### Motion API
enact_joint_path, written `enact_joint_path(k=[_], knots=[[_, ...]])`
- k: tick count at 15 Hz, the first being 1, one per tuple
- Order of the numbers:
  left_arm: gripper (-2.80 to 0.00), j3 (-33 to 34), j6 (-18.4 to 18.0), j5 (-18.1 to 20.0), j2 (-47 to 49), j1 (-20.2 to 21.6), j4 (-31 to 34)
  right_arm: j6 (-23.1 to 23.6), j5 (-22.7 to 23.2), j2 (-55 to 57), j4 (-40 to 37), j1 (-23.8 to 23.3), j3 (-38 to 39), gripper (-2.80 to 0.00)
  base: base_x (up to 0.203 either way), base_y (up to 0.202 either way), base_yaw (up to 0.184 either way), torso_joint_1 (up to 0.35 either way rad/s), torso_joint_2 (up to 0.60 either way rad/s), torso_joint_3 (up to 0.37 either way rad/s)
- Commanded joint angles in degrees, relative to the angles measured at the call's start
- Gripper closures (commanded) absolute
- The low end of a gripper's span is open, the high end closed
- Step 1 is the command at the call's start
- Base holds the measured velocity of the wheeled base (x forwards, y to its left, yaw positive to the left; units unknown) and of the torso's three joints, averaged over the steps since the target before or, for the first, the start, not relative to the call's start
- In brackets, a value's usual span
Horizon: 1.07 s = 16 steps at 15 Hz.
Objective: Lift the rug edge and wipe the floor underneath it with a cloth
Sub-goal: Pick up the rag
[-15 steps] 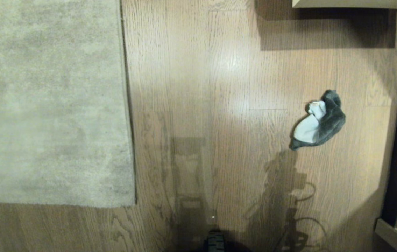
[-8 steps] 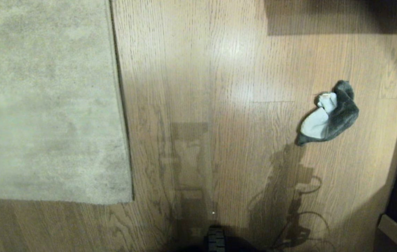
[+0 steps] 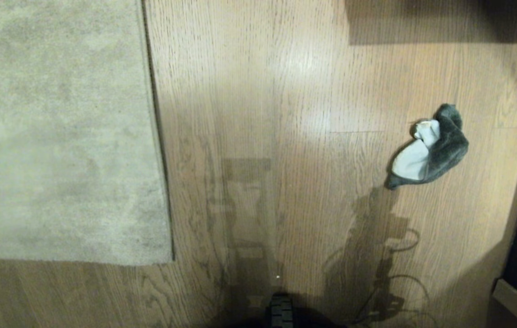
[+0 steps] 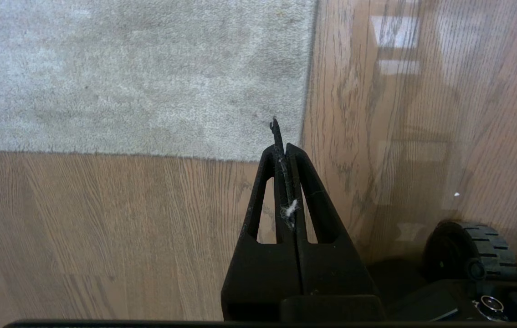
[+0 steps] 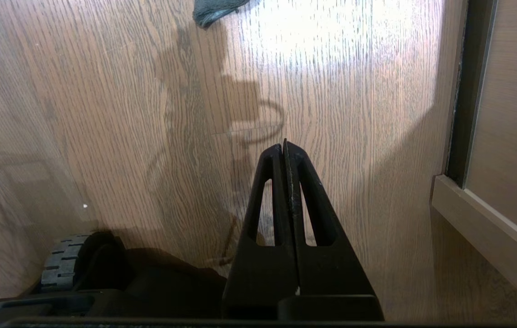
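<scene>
On light brown glossy wood-grain plank floor (image 3: 285, 91): pale beige-grey short-pile rug, edge (image 3: 149, 136) lying flat at head view's left, corner near base. Small crumpled dark grey rag with pale blue-white patch, cloth (image 3: 429, 154), at right, well apart from rug. Left gripper (image 4: 283, 148) above rug corner, black fingers together, empty, white lint speck between them. Right gripper (image 5: 283, 148) above bare floor, fingers together, empty. Black treaded wheel (image 3: 281, 312) at lower edge.
</scene>
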<state>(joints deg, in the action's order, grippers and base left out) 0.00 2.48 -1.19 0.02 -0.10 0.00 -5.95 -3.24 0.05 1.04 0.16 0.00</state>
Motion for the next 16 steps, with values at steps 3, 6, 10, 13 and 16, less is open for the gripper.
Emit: enact_joint_path(k=[3,6,10,13,16], knots=[[0.00,0.0,0.1,0.0,0.1,0.0,0.0,0.0,0.0,0.0,0.0,0.0,0.0,0.00,0.000,0.000,0.000,0.000,0.00,0.000],[0.00,0.0,0.1,0.0,0.0,0.0,0.0,0.0,0.0,0.0,0.0,0.0,0.0,0.00,0.000,0.000,0.000,0.000,0.00,0.000],[0.00,0.0,0.1,0.0,0.0,0.0,0.0,0.0,0.0,0.0,0.0,0.0,0.0,0.00,0.000,0.000,0.000,0.000,0.00,0.000],[0.00,0.0,0.1,0.0,0.0,0.0,0.0,0.1,0.0,0.0,0.1,0.0,0.0,0.00,0.000,0.000,0.000,0.000,0.00,0.000],[0.00,0.0,0.1,0.0,0.0,0.0,0.0,0.8,0.0,0.0,-0.1,0.0,0.0,0.00,0.000,0.000,0.000,0.000,0.00,0.000]])
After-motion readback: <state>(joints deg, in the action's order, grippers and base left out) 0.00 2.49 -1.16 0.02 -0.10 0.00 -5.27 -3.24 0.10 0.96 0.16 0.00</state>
